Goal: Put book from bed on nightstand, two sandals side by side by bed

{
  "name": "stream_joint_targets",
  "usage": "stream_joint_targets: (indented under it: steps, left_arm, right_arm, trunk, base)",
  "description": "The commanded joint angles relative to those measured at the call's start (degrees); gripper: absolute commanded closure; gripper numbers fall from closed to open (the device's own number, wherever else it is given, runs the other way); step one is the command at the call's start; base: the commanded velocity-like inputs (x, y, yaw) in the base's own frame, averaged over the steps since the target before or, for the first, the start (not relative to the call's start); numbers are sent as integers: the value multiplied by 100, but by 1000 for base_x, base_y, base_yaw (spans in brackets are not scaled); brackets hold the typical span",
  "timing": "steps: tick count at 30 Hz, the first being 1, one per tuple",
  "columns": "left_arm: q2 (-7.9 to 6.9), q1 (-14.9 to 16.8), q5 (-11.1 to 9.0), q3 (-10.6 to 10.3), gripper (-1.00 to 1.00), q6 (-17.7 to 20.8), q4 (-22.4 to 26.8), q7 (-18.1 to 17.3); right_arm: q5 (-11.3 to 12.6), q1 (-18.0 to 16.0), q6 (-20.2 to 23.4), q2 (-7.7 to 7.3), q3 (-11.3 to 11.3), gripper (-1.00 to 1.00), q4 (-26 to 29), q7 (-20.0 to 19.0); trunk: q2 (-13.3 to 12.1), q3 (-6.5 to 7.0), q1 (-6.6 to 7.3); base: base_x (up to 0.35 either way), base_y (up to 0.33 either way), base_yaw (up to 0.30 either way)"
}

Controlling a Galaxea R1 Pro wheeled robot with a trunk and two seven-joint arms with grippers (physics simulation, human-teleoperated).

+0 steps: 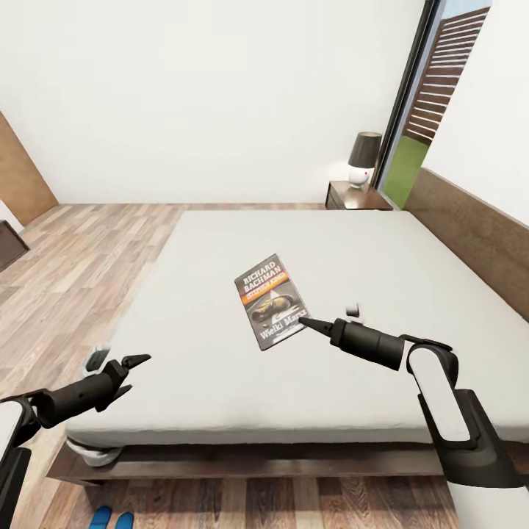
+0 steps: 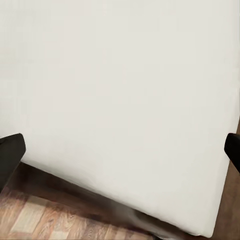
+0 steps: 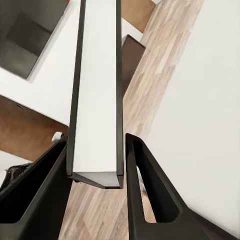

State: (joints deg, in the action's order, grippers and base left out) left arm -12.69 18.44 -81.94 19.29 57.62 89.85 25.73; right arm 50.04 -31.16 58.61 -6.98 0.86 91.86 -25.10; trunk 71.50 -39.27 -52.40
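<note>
1. The bed takes up most of the head view, its pale mattress bare, with the dark wooden frame running along the lower edge and the headboard rising along the right side of the frame.
2. The book is held near the middle of the head view above the mattress, cover up, its white "RICHARD BACHMAN" lettering toward the far end and turned a little askew.
3. The right hand reaches in from the lower right of the head view and meets the book at its near right corner. In the right wrist view the two dark fingers stand either side of the book's edge, close against it, so the hand looks closed on the book.
4. The left hand hangs at the lower left of the head view, over the near left part of the bed. Its fingers are spread apart and hold nothing; in the left wrist view the two fingertips sit at opposite edges of the frame with plain mattress between them.
5. A nightstand stands at the far end of the bed, upper right of centre in the head view, against the white wall beside the tall window. A lamp with a dark shade sits on it.
6. The sandals show as two bright blue shapes at the very bottom left of the head view, on the wood-plank floor just in front of the bed frame, close together.
</note>
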Motion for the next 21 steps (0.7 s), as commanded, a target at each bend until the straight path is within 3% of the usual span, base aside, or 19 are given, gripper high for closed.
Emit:
stream_joint_targets:
  steps: [1, 4, 5, 6, 7, 11, 17, 18, 21]
  left_arm:
    - [-20, -82, -52, 71, -100, 17, 13, -6]
    - [-55, -403, -38, 281, -100, 5, 31, -288]
    - [-77, -691, 77, 429, -100, -104, 38, -636]
    - [-77, -691, 77, 429, -100, -104, 38, -636]
    - [-38, -945, 674, 504, -100, -354, 35, -1272]
    - [-9, -1079, 1001, 558, -100, -435, 36, -1683]
    - [-4, -1445, 1149, 691, -100, -623, 24, -2161]
    - [-1, -1622, 1170, 729, -100, -849, 21, -2267]
    - [8, -1778, 1179, 745, -100, -1044, 16, -2322]
  right_arm:
    - [-45, -3, 10, 7, 11, 100, 0, -32]
    - [-46, -4, 7, 30, 72, 100, 1, 8]
    - [-50, -4, -10, 52, 197, 100, 4, 32]
    - [-50, -4, -10, 52, 197, 100, 4, 32]
    - [-54, -4, -148, 80, 405, 100, 12, 51]
    - [-56, -4, -245, 86, 467, 100, 15, 56]
    - [-73, -4, -273, 90, 487, 100, 16, 64]
    - [-86, -4, -276, 92, 510, 100, 16, 66]
    - [-95, -4, -278, 100, 594, 100, 16, 95]
  trunk:
    - [-39, 22, 23]
    - [-159, 101, 88]
    - [-199, 127, 110]
    - [-239, 154, 132]
    - [-279, 180, 154]
    - [-440, 284, 242]
    - [-681, 440, 374]
    - [-721, 466, 396]
    - [-841, 544, 462]
  base:
    - [0, 0, 103]
    - [0, 0, 103]
    - [0, 0, 103]
    - [0, 0, 103]
    - [0, 0, 113]
    - [0, 0, 135]
    - [0, 0, 157]
    - [0, 0, 161]
    - [0, 0, 162]
